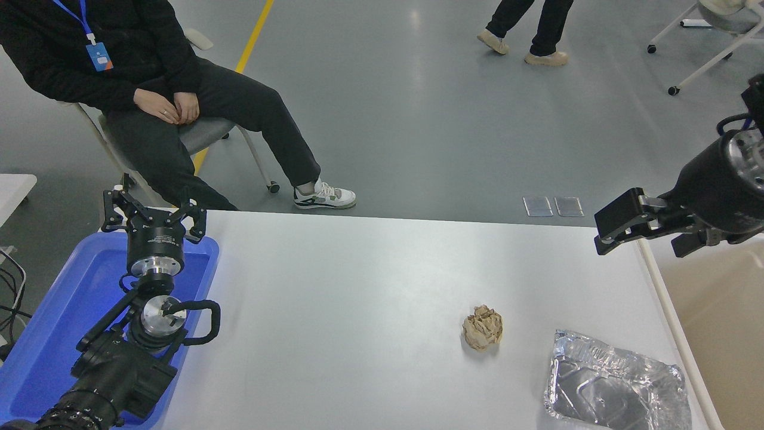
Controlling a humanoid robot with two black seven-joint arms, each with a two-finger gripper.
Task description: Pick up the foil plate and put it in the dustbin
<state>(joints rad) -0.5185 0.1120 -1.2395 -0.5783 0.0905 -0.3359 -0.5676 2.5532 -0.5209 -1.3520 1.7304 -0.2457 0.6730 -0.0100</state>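
Observation:
The foil plate, a crumpled shiny silver tray, lies flat on the white table near its front right corner. The dustbin, beige with a pale rim, stands against the table's right edge, only partly in view. My right gripper comes in from the right edge and hangs over the dustbin's rim, well above and behind the foil plate. Its jaws stand apart and hold nothing. My left gripper is parked open over the blue tray at the lower left.
A small crumpled tan paper ball lies just left of the foil plate. A blue plastic tray sits at the table's left end. A person sits on a chair beyond the far left corner; another walks at the top.

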